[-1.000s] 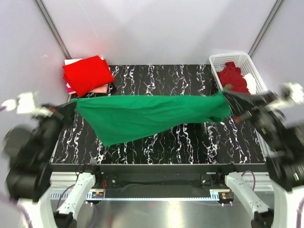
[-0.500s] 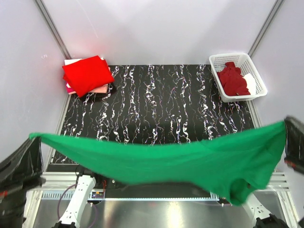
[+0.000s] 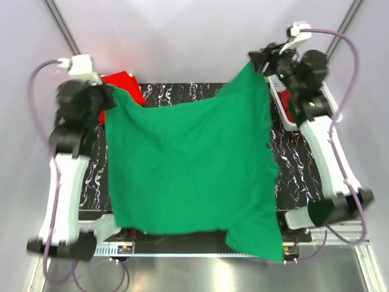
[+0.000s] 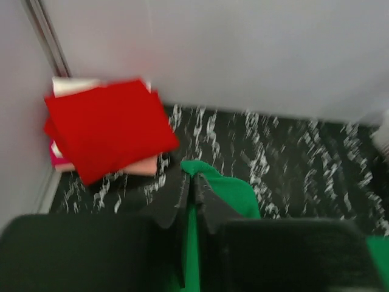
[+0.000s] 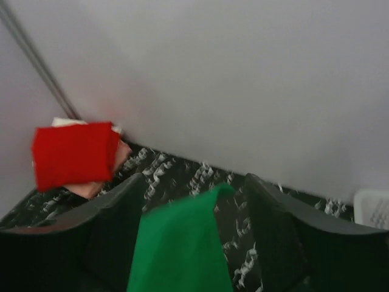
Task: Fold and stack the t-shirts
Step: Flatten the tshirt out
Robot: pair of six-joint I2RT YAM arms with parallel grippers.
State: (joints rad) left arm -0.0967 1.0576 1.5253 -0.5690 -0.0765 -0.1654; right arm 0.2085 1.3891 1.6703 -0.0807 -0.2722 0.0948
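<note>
Left gripper (image 4: 189,179) is pressed together on a corner of the green t-shirt (image 3: 188,164); in the wrist view the cloth shows right at the closed fingertips (image 4: 173,198) and runs down between them. Right gripper (image 5: 194,182) has its fingers (image 5: 121,201) spread, with a green corner in the gap between them. Can't tell whether either finger touches it, as that view is blurred. From the top view both arms are raised and reach toward the far side of the table (image 3: 292,164), left arm at the far-left corner, right arm at the far-right. The green tee is spread wide between the two grippers, covers most of the tabletop, and its near right corner hangs past the near edge. Can't tell how much of it rests on the table. Far-left corner holds a folded stack: red t-shirt (image 4: 106,128) on top, pink tee (image 4: 143,167) under it, white layer (image 4: 70,85) peeking out at the back. White basket (image 5: 372,208) sits at the far-right corner, mostly hidden by the right arm from above, with the maroon tee (image 3: 293,112) bunched inside.
</note>
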